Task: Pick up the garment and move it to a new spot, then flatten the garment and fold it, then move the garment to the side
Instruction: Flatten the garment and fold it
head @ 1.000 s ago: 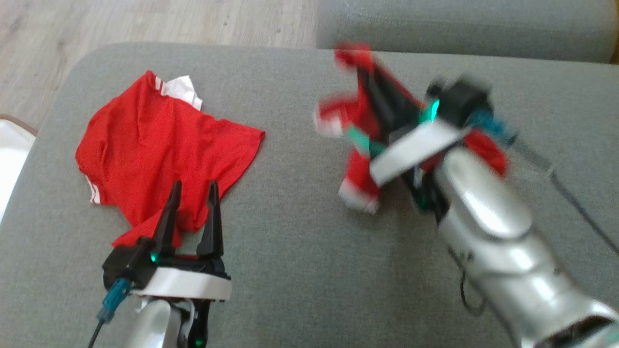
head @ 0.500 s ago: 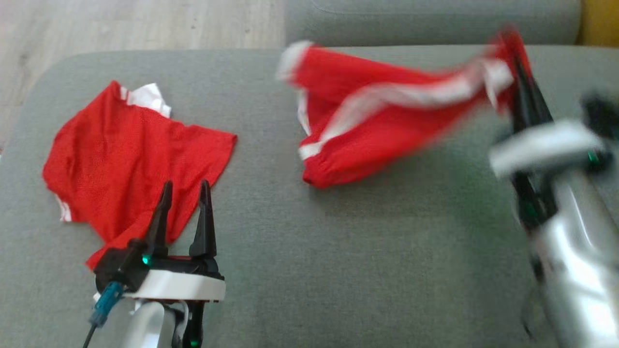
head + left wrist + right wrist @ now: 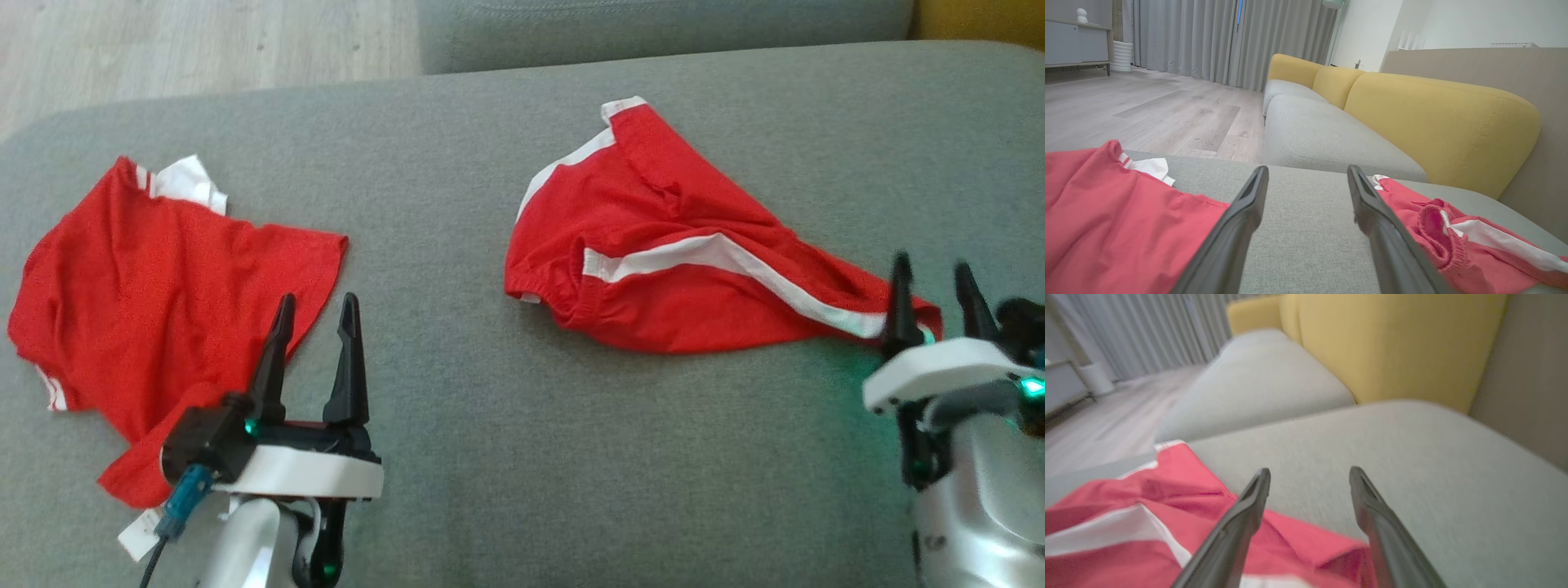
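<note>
While both arms hang low over its near edge, the grey sofa cushion [image 3: 490, 457] carries the red shorts [image 3: 678, 269], white-striped and rumpled, on its right half. Their gathered elastic edge faces the middle of the cushion, and one end is drawn out to a point toward the near right corner. The right gripper [image 3: 932, 263] stands at that point with its two dark fingers spread wide and nothing between them. In the head view its left finger crosses the tip of the cloth; whether it touches cannot be told. The left gripper [image 3: 317, 298], likewise spread and empty, sits over the near hem of a red shirt [image 3: 163, 286] that lies loosely flat on the cushion's left half, well apart from the shorts, with a white collar at its far edge. Beyond the far edge are a second grey cushion [image 3: 653, 24], a wood floor [image 3: 204, 41] and, in the left wrist view, a yellow backrest [image 3: 1433, 122].
</note>
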Controlling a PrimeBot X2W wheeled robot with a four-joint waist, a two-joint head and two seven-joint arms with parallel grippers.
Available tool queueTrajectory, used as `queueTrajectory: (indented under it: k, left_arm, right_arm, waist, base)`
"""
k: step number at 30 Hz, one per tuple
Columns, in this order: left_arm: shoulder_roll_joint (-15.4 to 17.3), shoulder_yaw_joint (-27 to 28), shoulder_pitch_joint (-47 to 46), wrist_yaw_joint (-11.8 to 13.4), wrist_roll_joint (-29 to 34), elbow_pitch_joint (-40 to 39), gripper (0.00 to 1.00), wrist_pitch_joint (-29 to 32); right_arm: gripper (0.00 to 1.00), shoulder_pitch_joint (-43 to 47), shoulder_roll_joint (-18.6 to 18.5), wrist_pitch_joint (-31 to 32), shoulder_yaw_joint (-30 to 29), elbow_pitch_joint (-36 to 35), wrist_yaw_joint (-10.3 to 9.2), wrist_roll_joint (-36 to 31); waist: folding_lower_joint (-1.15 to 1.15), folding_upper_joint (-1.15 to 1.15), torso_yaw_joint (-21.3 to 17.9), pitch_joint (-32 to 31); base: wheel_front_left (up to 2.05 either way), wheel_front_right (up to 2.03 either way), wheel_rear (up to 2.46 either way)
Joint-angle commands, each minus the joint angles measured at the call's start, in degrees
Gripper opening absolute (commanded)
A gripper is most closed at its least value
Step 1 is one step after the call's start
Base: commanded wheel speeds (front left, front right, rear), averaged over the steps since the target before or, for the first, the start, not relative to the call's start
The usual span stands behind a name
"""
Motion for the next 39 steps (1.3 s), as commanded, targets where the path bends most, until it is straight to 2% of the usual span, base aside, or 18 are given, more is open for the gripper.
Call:
queueTrajectory:
  k: [1,5,11,16,22,27,33,37,39]
  left_arm:
    - [0.20,1.44,-2.00,0.10,0.29,-1.66,1.00,-0.30]
    - [0.20,1.46,-1.72,0.10,-0.15,-2.13,1.00,-0.30]
    - [0.20,1.63,-1.04,0.10,-0.28,-2.55,1.00,-0.30]
    - [0.20,1.09,-0.68,0.09,-0.49,-2.57,1.00,-0.30]
    - [0.20,0.75,-0.80,0.09,-0.87,-2.57,1.00,-0.30]
    - [0.20,0.17,-1.46,0.09,-1.18,-2.27,1.00,-0.30]
    - [0.20,-0.47,-2.28,0.09,-1.98,-1.83,1.00,-0.30]
    - [0.20,-1.66,-2.74,0.10,-2.91,-1.45,1.00,-0.30]
    - [0.20,-2.56,-3.08,0.15,-3.59,-1.23,1.00,-0.30]
  right_arm:
    - [1.00,-0.93,0.18,-1.47,2.25,-3.01,0.22,-0.78]
    - [1.00,1.23,1.05,-4.33,9.75,-9.17,0.22,0.23]
    - [1.00,7.67,1.14,-5.46,21.06,-17.72,0.22,7.68]
    - [1.00,11.51,1.15,-5.51,24.68,-20.34,0.22,7.96]
    - [1.00,10.65,1.15,-5.52,26.43,-21.79,0.22,6.80]
    - [1.00,6.92,1.15,-5.14,31.03,-20.39,0.22,4.62]
    - [1.00,0.78,1.11,0.64,37.98,-16.54,0.22,2.60]
    - [1.00,-5.71,0.19,7.58,43.18,-10.91,0.22,1.46]
    - [1.00,-10.80,-0.45,13.06,46.61,-4.94,0.22,0.40]
  waist:
    - [0.00,0.00,-0.45,-0.41]
    - [0.00,0.00,-1.24,-1.30]
    - [0.00,0.00,-1.84,-2.08]
    - [0.00,0.00,-1.32,-2.45]
    - [0.00,0.00,0.47,-1.85]
    - [0.00,0.00,2.99,-0.88]
    - [0.00,0.00,6.15,0.19]
    - [0.00,0.00,8.75,1.13]
    - [0.00,0.00,10.59,1.85]
  base:
    - [0.00,0.00,0.00]
    - [0.00,0.00,0.00]
    - [0.00,0.00,0.00]
    - [0.00,0.00,0.00]
    - [0.00,0.00,0.00]
    - [0.00,0.00,0.00]
    - [0.00,0.00,0.00]
    - [0.00,0.00,0.00]
    - [0.00,0.00,0.00]
